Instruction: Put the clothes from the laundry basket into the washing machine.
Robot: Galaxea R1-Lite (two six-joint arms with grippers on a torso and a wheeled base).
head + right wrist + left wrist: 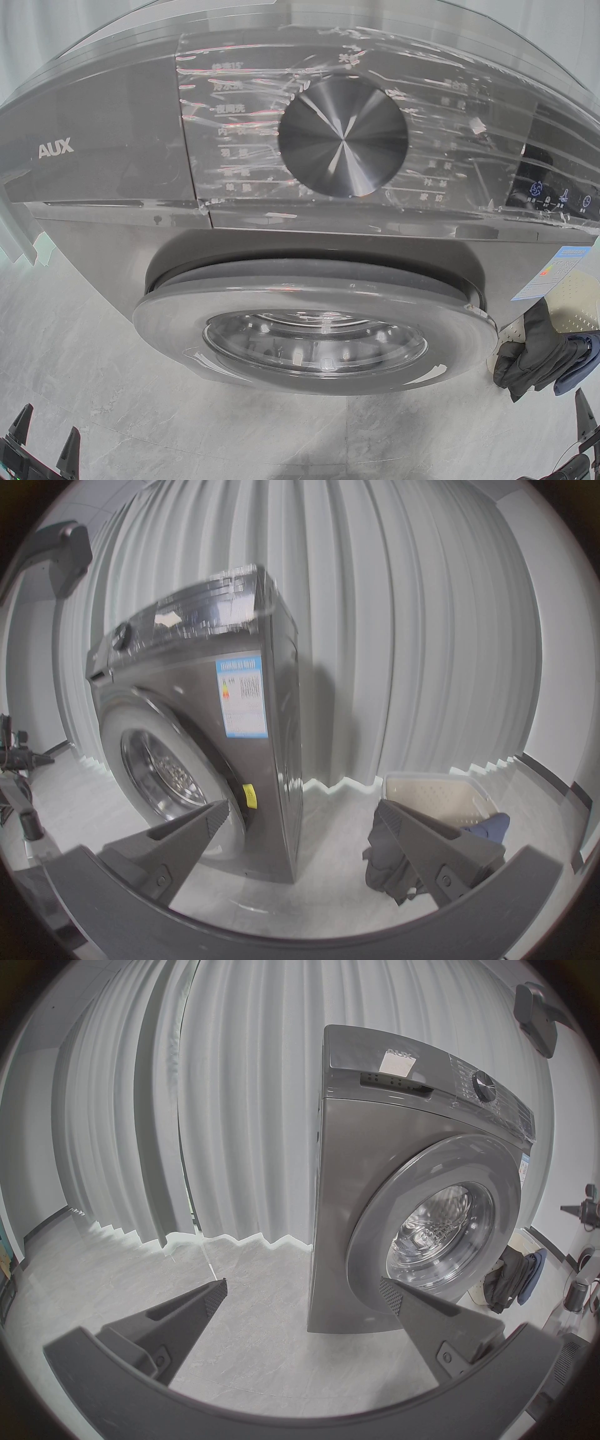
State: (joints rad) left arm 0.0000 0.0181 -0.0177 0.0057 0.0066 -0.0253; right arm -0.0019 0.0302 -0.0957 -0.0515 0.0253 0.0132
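Observation:
A grey front-loading washing machine [312, 250] stands right in front of me, its round door [315, 340] closed. To its right on the floor stands a cream laundry basket [447, 795] with a black garment [537, 353] draped over its rim and a blue garment [578, 369] beside it. My left gripper [44, 434] is low at the left, open and empty. My right gripper [300, 830] is low at the right, open and empty, a little short of the basket. The machine [425, 1179] and the black garment [506, 1275] also show from the left wrist.
Pale curtains [219, 1116] hang behind the machine. Grey tiled floor [187, 425] spreads in front of the machine. Beside the machine, near the curtain, stands the basket [575, 306].

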